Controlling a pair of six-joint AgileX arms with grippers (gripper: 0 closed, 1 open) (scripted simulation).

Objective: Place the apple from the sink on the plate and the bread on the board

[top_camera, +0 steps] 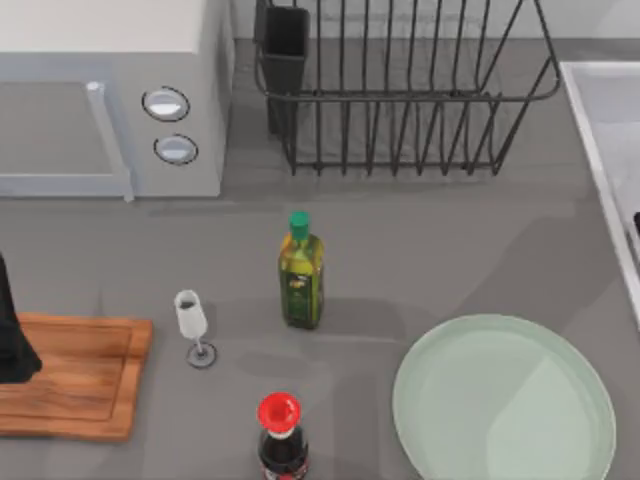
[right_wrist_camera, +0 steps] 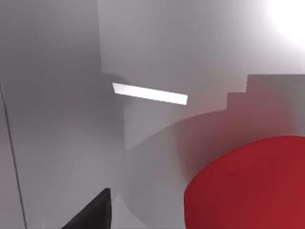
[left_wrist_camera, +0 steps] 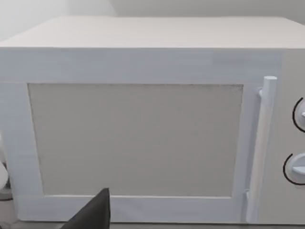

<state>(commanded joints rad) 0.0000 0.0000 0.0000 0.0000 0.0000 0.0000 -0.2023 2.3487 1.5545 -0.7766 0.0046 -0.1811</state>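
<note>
The left arm [top_camera: 12, 335] is a dark shape at the desk's far left edge in the top view, standing over the near-left part of the wooden cutting board [top_camera: 85, 375]. Its wrist camera faces the white microwave [left_wrist_camera: 143, 129] head on, door and handle upright, with one dark fingertip [left_wrist_camera: 93, 214] of the left tool showing; whether that tool is wide or narrow I cannot tell.

The right wrist view looks down into the pale grey sink [right_wrist_camera: 71, 119], with the red apple [right_wrist_camera: 250, 186] close below the camera and one dark fingertip [right_wrist_camera: 93, 214] beside it. I cannot tell how wide the right tool stands, nor whether it touches the apple.

On the grey desk [top_camera: 450, 260], the pale green plate [top_camera: 503, 400] lies bare at the near right. The sink's raised rim [top_camera: 600, 150] runs along the right edge. Between board and plate stand a small wine glass [top_camera: 192, 325], an olive oil bottle [top_camera: 301, 272] with a green cap, and a dark sauce bottle [top_camera: 282, 440] with a red cap. A black wire dish rack [top_camera: 400, 90] sits at the back, right of the microwave.
</note>
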